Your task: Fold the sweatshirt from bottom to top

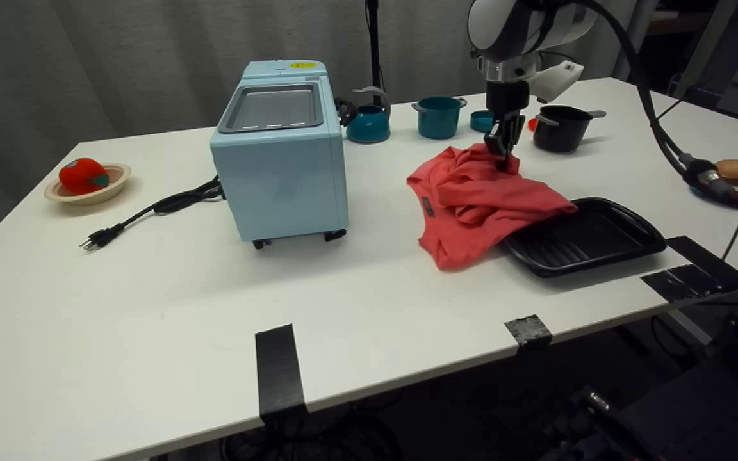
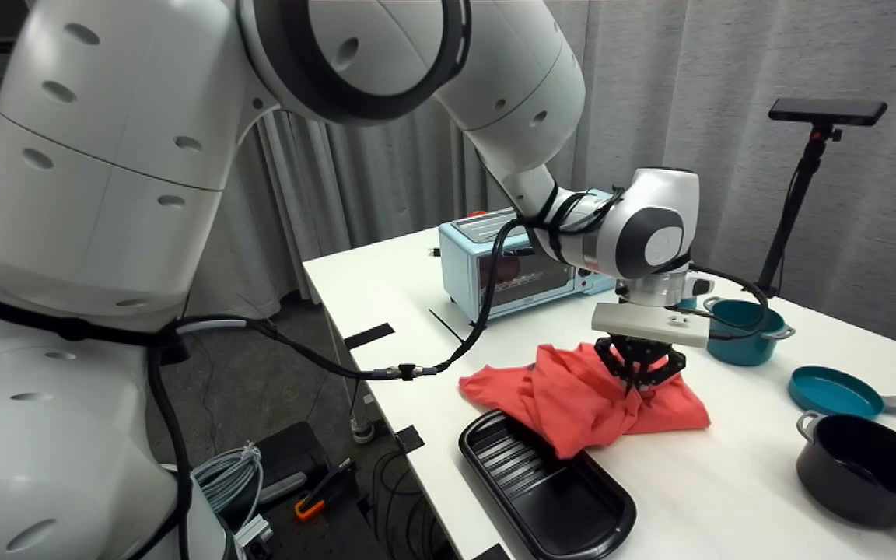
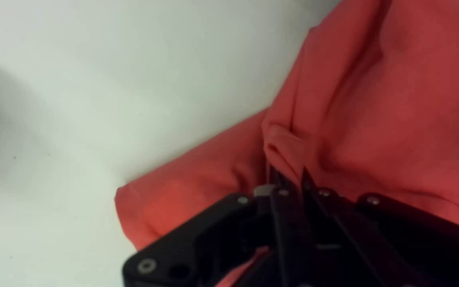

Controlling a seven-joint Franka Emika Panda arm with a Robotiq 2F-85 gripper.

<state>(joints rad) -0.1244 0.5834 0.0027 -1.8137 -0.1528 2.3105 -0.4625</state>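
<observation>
Sweatshirt (image 1: 481,203): red, bunched; lay right of centre in an exterior view, lapping the tray (image 1: 609,234). Gripper (image 3: 290,177): nearly closed, held one pinched fold. I judged a low, slow draw best, lest under-layers followed.

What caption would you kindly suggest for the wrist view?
The gripper pinches the rumpled red sweatshirt on the white table.

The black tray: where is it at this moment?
In an exterior view, the black tray lies right of centre, partly under the sweatshirt, with black tape to its right.
</observation>
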